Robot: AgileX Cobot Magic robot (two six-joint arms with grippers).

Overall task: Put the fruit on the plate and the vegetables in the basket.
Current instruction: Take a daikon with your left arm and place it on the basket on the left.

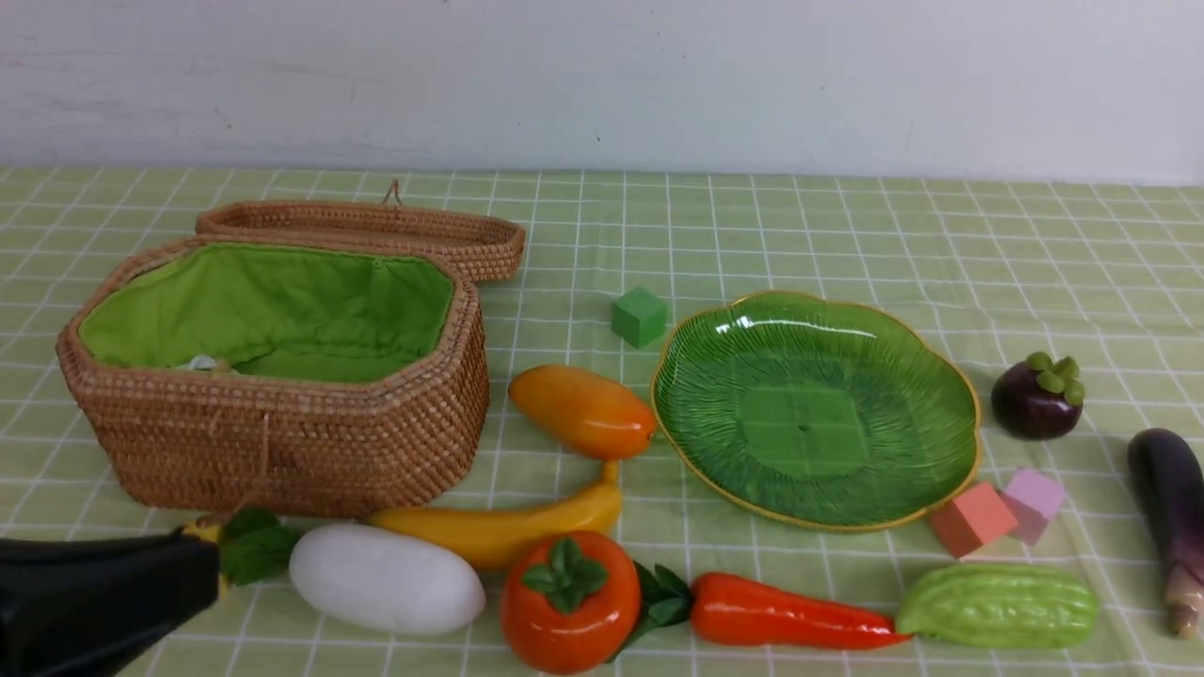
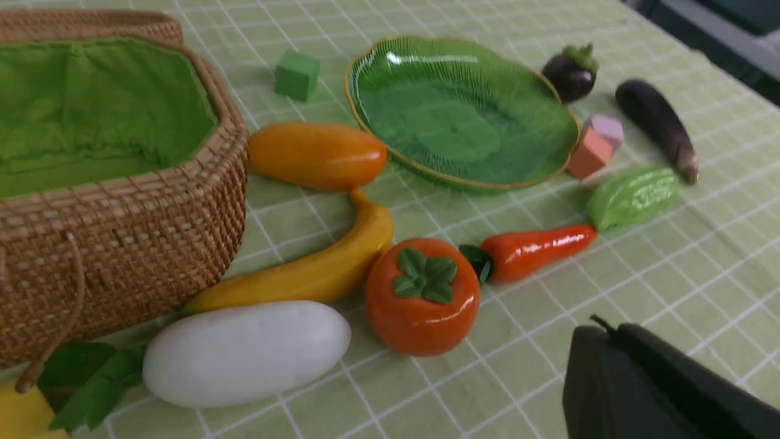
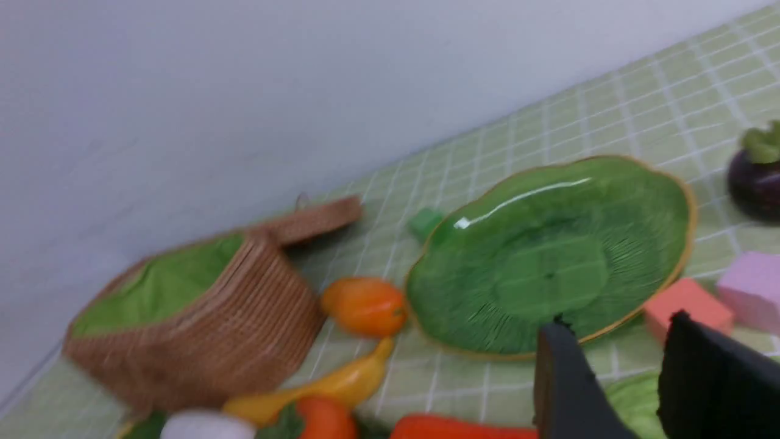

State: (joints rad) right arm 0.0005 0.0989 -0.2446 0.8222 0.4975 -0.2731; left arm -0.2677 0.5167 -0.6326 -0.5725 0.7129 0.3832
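The basket (image 1: 282, 442) stands open at the left and the plate (image 1: 941, 376) lies bare to its right. Between and in front of them lie the mango (image 1: 583, 411), banana (image 1: 499, 527), persimmon (image 1: 569, 602), white gourd (image 1: 386, 578) and carrot (image 1: 790, 616). A bitter gourd (image 1: 997, 606), eggplant (image 1: 1171, 517) and mangosteen (image 1: 1037, 400) lie at the right. My left gripper (image 2: 600, 332) is shut and empty, high over the cloth near the white gourd. My right gripper (image 3: 618, 323) is open in front of the bitter gourd (image 3: 631, 402), holding nothing; the front view does not show it.
The basket's lid (image 1: 376, 230) lies behind it. A green cube (image 1: 639, 316) sits left of the plate; an orange cube (image 1: 972, 517) and a pink cube (image 1: 1035, 498) sit at its front right. A yellow item with green leaves (image 1: 249, 550) lies before the basket.
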